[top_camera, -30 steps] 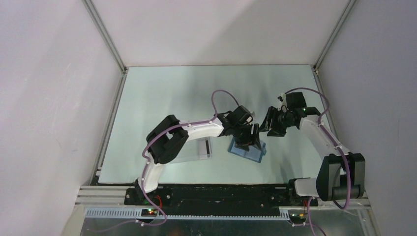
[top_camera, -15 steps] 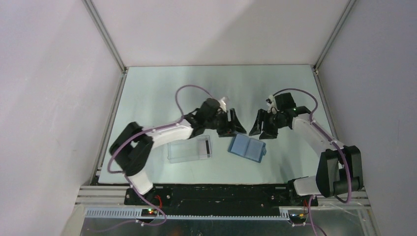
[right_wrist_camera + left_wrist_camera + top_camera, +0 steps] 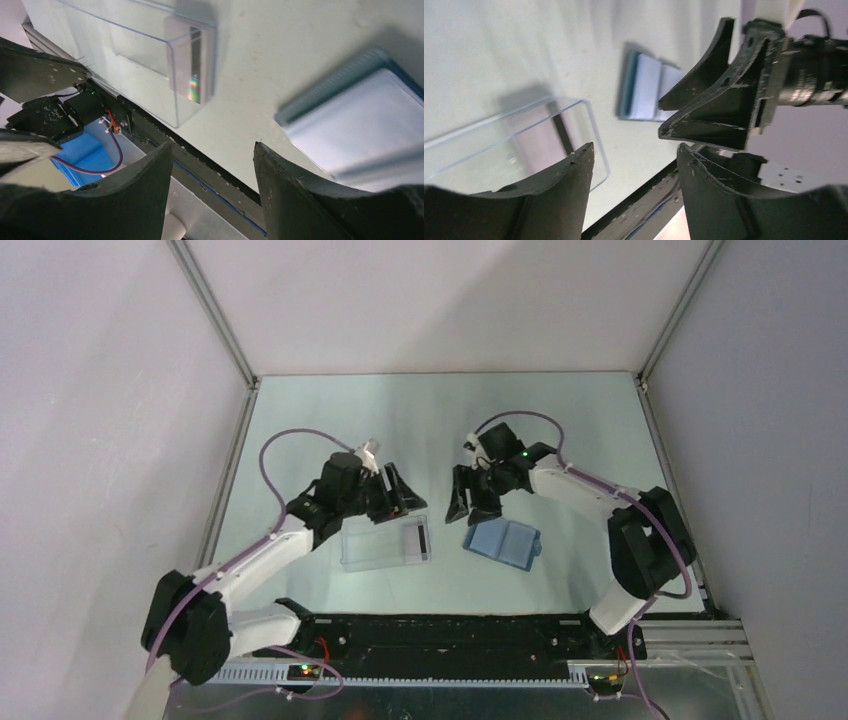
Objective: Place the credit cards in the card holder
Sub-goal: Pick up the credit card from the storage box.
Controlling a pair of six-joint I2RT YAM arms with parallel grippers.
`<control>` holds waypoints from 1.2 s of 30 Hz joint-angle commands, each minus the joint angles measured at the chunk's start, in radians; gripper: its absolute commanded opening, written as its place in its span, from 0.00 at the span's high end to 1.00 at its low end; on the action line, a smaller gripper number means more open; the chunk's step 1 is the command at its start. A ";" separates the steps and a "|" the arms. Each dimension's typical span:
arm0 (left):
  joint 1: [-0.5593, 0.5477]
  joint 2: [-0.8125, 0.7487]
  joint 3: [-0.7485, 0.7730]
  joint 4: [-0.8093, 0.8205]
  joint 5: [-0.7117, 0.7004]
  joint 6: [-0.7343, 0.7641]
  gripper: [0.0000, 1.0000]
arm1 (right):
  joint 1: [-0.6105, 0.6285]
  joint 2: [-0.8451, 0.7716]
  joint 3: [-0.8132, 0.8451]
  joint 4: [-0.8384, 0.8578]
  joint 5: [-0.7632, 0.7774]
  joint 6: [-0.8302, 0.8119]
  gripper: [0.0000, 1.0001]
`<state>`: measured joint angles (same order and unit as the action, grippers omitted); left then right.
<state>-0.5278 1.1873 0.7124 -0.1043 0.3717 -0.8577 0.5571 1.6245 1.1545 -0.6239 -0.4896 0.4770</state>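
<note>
Credit cards [image 3: 417, 540] sit at the right end of the clear box [image 3: 372, 550], just to the near side of your left gripper [image 3: 400, 502], whose jaws stand apart and empty. Your right gripper [image 3: 471, 512] hangs beside it, equally spread and holding nothing; the card holder [image 3: 503, 543] lies open just beyond its fingertips, toward you.

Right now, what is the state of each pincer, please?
Left pincer: open, holding nothing.
Right pincer: open, holding nothing.
</note>
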 commanded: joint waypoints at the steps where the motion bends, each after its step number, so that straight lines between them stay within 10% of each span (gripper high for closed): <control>1: 0.018 -0.075 -0.042 -0.212 -0.077 0.091 0.35 | 0.070 0.075 0.083 0.041 -0.012 0.053 0.35; 36: -0.031 0.264 0.039 -0.211 -0.151 0.098 0.67 | 0.158 0.307 0.205 0.042 -0.036 0.083 0.89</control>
<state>-0.5411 1.4384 0.7105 -0.3500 0.2199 -0.7765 0.7128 1.9095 1.3338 -0.5686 -0.5442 0.5724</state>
